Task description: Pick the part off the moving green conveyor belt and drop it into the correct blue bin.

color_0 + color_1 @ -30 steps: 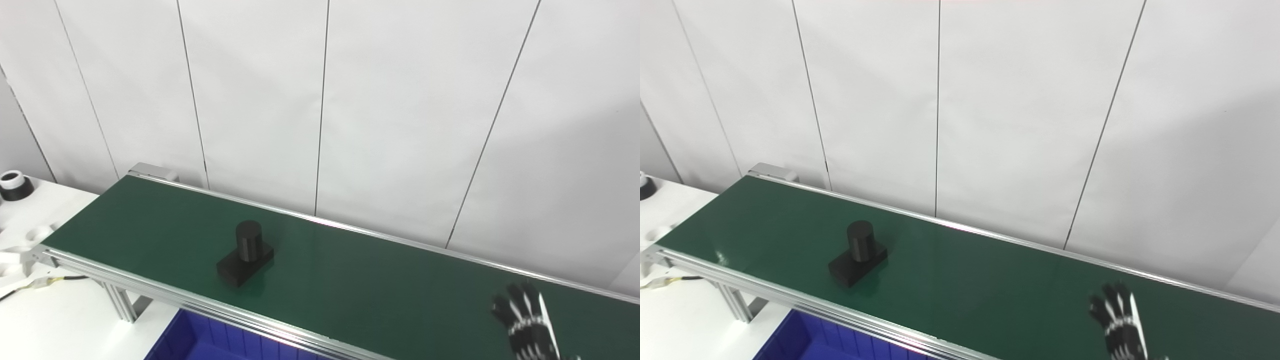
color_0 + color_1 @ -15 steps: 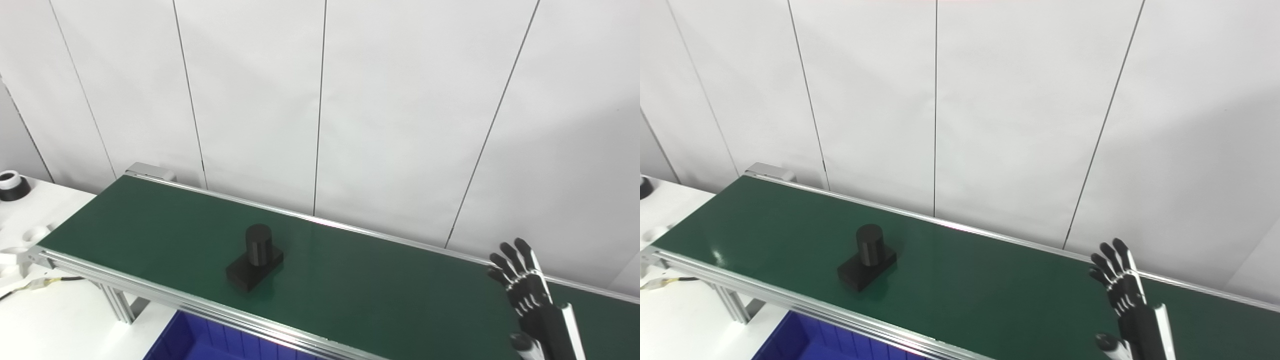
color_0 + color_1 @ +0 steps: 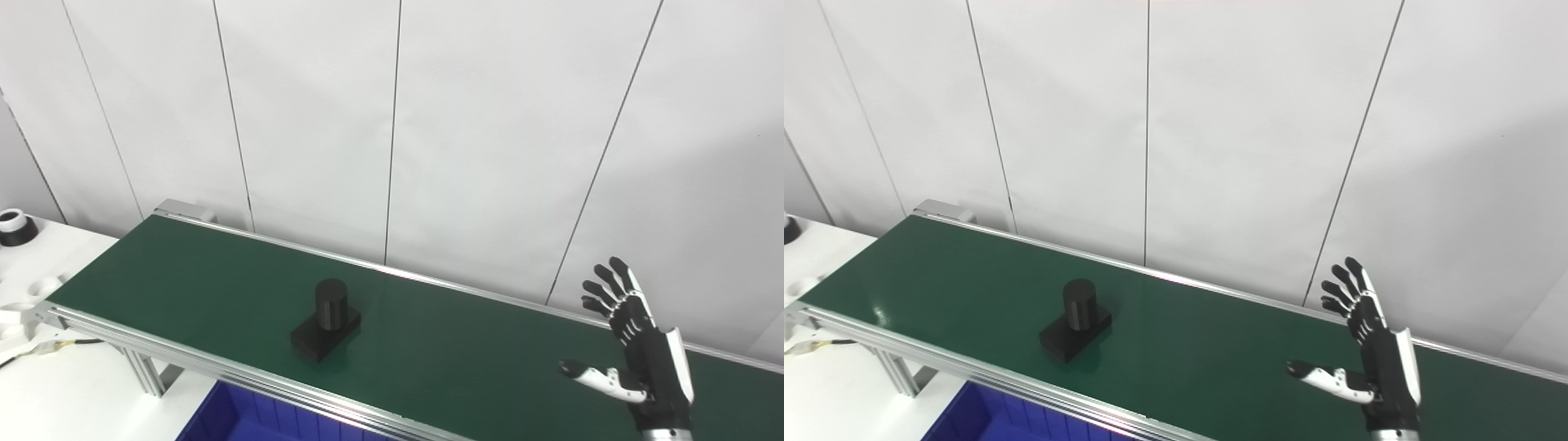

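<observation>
A black part (image 3: 325, 319), a short upright cylinder on a flat rectangular base, rides on the green conveyor belt (image 3: 202, 275) left of its middle. My right hand (image 3: 640, 355) is raised above the belt's right end, open, with fingers spread upward and the thumb (image 3: 1326, 376) stretched out to the left. It holds nothing and stands well to the right of the part. A corner of a blue bin (image 3: 245, 416) shows below the belt's near rail. My left hand is out of sight.
A white table (image 3: 55, 392) lies left of the belt with a black-and-white ring (image 3: 15, 225), white parts and a cable (image 3: 55, 346). The belt's aluminium rails (image 3: 202, 361) and leg run along its near side. A white panelled wall stands behind.
The part has travelled to the right along the belt. My right hand has risen from the bottom edge and spread open, its thumb now showing.
</observation>
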Robot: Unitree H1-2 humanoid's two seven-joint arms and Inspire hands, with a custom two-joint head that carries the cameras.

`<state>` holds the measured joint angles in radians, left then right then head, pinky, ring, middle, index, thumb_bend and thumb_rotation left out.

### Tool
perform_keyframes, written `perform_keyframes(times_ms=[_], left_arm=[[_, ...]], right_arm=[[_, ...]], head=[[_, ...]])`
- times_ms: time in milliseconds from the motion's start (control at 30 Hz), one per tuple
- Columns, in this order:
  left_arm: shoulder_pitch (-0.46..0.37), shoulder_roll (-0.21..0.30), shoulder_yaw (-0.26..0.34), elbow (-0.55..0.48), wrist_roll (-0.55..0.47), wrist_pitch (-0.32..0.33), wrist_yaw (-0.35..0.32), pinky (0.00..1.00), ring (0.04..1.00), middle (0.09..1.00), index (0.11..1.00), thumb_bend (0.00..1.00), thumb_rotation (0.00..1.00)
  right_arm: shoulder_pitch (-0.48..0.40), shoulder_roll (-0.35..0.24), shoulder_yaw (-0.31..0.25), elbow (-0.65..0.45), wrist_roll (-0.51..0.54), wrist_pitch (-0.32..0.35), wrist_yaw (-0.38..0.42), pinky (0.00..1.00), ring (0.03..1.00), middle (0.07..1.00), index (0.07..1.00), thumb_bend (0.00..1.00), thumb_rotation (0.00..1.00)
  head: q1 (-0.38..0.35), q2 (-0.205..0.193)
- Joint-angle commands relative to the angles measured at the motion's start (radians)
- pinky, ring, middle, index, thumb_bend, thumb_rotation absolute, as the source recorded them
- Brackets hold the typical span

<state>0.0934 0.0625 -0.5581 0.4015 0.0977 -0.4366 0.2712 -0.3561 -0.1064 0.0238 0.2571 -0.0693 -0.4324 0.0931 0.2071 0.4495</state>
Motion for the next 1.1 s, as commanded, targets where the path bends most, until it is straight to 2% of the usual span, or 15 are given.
perform_keyframes(times_ms=[0,167,367,467,600,733,867,1067], left_arm=[[-0.021,-0.005,-0.001,-0.016,0.011,-0.033,0.012,0.86,0.921,0.924,0.937,0.97,0.86],[-0.022,-0.004,0.001,-0.014,0.009,-0.033,0.012,0.86,0.917,0.922,0.936,0.97,0.86],[-0.021,-0.005,0.005,-0.014,-0.002,-0.033,0.003,0.85,0.911,0.914,0.936,0.98,0.85],[-0.018,-0.010,0.013,-0.015,-0.013,-0.033,-0.010,0.85,0.911,0.914,0.935,0.98,0.84],[-0.017,-0.010,0.019,-0.012,-0.012,-0.033,-0.016,0.85,0.911,0.912,0.935,1.00,0.85],[-0.020,-0.006,0.021,-0.003,-0.010,-0.033,-0.014,0.83,0.903,0.909,0.934,1.00,0.85],[-0.016,-0.004,0.026,-0.006,-0.009,-0.033,-0.015,0.81,0.893,0.904,0.936,1.00,0.86],[-0.012,-0.003,0.027,-0.008,-0.008,-0.033,-0.018,0.80,0.891,0.907,0.941,1.00,0.86]], right_arm=[[-0.059,0.001,-0.001,-0.004,-0.005,-0.010,-0.014,0.77,0.845,0.911,0.968,0.97,0.31],[-0.097,0.006,0.011,0.019,-0.033,0.023,-0.018,0.77,0.856,0.916,0.970,0.97,0.22],[-0.107,0.041,0.028,-0.010,-0.108,0.135,-0.060,0.74,0.844,0.920,0.972,0.96,0.17],[-0.110,0.055,0.040,-0.008,-0.117,0.163,-0.061,0.75,0.851,0.925,0.971,0.95,0.15],[-0.122,0.066,0.056,0.037,-0.118,0.138,-0.066,0.73,0.851,0.925,0.968,0.96,0.16],[-0.146,0.085,0.071,0.137,-0.144,0.053,-0.112,0.70,0.820,0.889,0.930,0.99,0.18],[-0.178,0.095,0.092,0.223,-0.189,0.011,-0.157,0.68,0.794,0.868,0.916,1.00,0.23],[-0.211,0.089,0.126,0.285,-0.243,0.017,-0.176,0.66,0.798,0.870,0.927,1.00,0.31]], head=[[-0.002,0.000],[-0.012,-0.006],[-0.019,-0.008],[-0.021,-0.006],[-0.028,-0.016],[-0.044,-0.025],[-0.051,-0.026],[-0.067,-0.023]])
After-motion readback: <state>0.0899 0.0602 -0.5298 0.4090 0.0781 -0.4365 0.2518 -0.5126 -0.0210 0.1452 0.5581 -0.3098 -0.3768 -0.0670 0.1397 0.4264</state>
